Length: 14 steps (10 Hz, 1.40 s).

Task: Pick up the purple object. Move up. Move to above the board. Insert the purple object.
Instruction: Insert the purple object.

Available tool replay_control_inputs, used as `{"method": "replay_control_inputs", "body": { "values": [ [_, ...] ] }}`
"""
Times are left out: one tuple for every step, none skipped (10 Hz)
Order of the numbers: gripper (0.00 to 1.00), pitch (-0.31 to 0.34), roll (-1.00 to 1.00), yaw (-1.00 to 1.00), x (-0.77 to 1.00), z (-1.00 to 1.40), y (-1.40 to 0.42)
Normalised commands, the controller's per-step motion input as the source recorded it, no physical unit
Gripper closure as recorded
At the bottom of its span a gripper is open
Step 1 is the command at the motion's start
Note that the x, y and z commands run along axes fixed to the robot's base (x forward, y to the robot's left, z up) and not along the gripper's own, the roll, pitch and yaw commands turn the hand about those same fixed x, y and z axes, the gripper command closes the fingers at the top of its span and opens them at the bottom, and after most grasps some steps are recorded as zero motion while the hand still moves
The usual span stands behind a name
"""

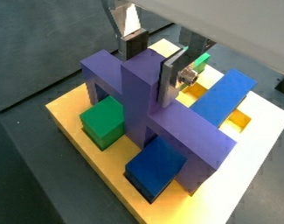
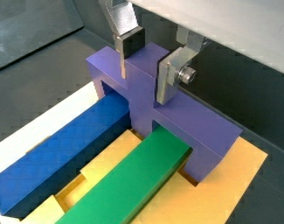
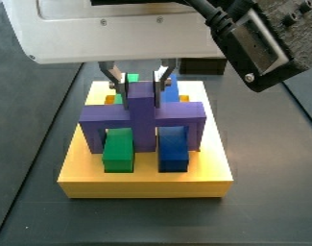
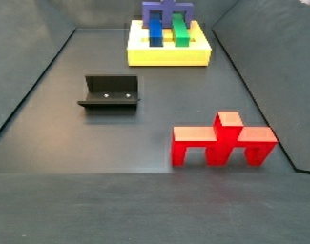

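Wrist views | claw (image 2: 150,59) pointing down, clamped on purple object (image 2: 155,109) stem | over board (image 2: 243,175)

One tool (image 2: 148,59) — one board (image 4: 169,55) — two bars.

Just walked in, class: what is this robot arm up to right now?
The arm's claw sits at the upright stem of the purple object, a finger on each side. That piece straddles the green bar and blue bar on the yellow board. A red piece and the fixture sit aside on the floor.
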Motion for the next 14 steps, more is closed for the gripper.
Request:
{"method": "replay_control_inputs", "body": {
  "values": [
    [1.0,0.0,0.26,0.1,0.15,0.0,-0.1],
    [1.0,0.0,0.3,0.07,0.04,0.17,-0.05],
    [1.0,0.0,0.29,0.11,0.0,0.08,-0.11],
    [1.0,-0.011,0.25,0.11,0.0,0.07,-0.12],
    [1.0,-0.023,0.25,0.11,0.0,0.1,-0.14],
    [1.0,-0.009,0.23,0.09,0.0,0.12,-0.14],
    [1.0,0.0,0.21,0.03,0.07,0.18,-0.11],
    [1.0,0.0,0.19,0.0,0.06,0.15,-0.01],
    [1.0,0.0,0.18,0.0,0.04,0.0,0.0],
    [1.0,0.0,0.19,0.0,0.1,-0.02,0.07],
    [1.0,0.0,0.14,0.0,0.0,-0.22,0.07],
    [1.0,0.0,0.09,0.0,0.0,-0.13,0.02],
    [1.0,0.0,0.11,0.0,0.01,-0.03,0.0],
    [1.0,-0.01,0.04,0.0,0.0,-0.21,0.0]
  ]
}}
